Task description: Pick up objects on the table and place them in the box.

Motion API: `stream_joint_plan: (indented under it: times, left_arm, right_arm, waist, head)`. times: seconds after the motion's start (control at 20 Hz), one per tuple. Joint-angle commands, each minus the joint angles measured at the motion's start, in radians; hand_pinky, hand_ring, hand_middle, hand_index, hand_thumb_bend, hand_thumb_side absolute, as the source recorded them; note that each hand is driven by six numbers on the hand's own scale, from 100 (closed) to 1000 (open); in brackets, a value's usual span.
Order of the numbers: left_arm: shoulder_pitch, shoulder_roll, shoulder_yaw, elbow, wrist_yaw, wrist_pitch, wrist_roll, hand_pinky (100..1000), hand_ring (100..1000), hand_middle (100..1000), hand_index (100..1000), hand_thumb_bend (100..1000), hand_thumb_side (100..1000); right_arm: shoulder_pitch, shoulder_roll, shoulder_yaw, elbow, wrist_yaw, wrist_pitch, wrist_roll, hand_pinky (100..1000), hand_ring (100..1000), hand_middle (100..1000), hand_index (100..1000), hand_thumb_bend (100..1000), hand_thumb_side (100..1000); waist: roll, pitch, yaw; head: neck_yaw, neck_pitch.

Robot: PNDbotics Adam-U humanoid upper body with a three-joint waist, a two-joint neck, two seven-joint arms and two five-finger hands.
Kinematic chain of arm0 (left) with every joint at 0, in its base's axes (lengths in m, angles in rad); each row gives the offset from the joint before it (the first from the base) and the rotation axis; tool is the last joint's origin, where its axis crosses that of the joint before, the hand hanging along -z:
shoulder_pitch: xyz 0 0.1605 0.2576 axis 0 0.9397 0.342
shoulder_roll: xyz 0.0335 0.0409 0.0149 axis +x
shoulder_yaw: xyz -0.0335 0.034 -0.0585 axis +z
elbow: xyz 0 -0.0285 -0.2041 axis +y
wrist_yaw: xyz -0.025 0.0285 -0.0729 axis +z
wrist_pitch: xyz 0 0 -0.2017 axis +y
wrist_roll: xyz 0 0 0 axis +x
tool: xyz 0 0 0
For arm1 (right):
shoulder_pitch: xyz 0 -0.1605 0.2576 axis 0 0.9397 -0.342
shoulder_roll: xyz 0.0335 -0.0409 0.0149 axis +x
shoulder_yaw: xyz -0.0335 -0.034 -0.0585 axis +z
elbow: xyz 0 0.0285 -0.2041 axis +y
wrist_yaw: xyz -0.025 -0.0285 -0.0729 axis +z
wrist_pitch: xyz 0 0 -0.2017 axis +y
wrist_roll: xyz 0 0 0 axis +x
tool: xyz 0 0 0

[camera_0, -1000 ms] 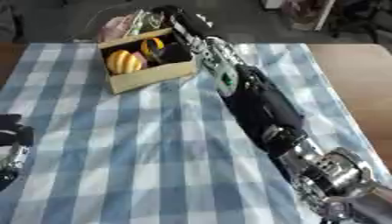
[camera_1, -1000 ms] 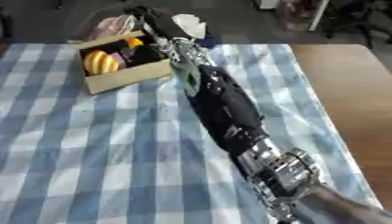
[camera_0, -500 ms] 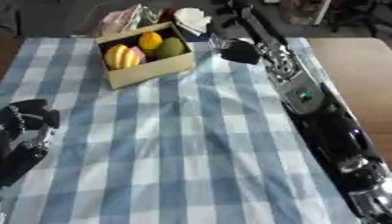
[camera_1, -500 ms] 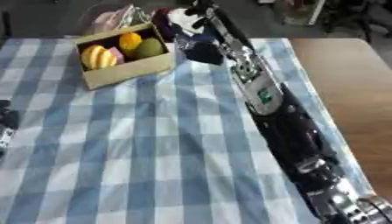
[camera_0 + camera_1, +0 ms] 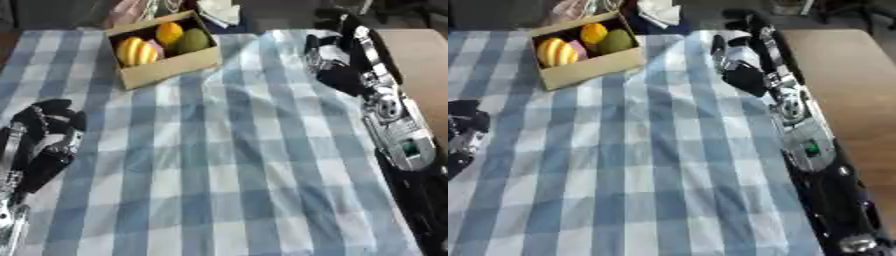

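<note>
A cardboard box (image 5: 166,64) stands on the checked cloth at the far left. In it lie a yellow striped fruit (image 5: 131,50), an orange fruit (image 5: 169,33), a green fruit (image 5: 194,41) and something pink (image 5: 155,47) between them. My right hand (image 5: 744,75) hangs over the cloth's far right edge, well to the right of the box, with its fingers relaxed and nothing in it. Raised at the left edge, fingers up and slightly bent, my left hand (image 5: 48,140) is empty too.
A blue-and-white checked cloth (image 5: 236,165) covers most of the table. Bare brown tabletop (image 5: 850,85) shows on the right. Behind the box lie a crumpled white thing (image 5: 219,11) and a pinkish bag (image 5: 129,9). My right forearm (image 5: 807,145) runs along the cloth's right side.
My right hand has left the box, drawing back right and nearer, now empty. The whole picture has shifted as well, so the camera moved. The left hand shows more.
</note>
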Motion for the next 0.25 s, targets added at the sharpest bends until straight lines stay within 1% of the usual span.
stream_joint_plan:
  times: [0.05, 0.25]
  left_arm:
    - [0.001, 0.001, 0.010, -0.008, 0.012, -0.019, 0.021, 675, 566, 601, 756, 310, 539]
    - [0.013, -0.004, 0.013, 0.003, 0.041, -0.035, 0.061, 675, 569, 601, 756, 301, 546]
  right_arm:
    - [0.027, -0.008, -0.024, -0.041, -0.029, -0.011, -0.009, 709, 827, 828, 809, 100, 262]
    - [0.095, 0.016, -0.051, -0.050, -0.064, -0.018, -0.031, 703, 820, 814, 793, 100, 274]
  waist:
    - [-0.007, -0.012, -0.004]
    - [-0.004, -0.010, -0.007]
  head:
    - [0.015, 0.012]
    - [0.029, 0.018]
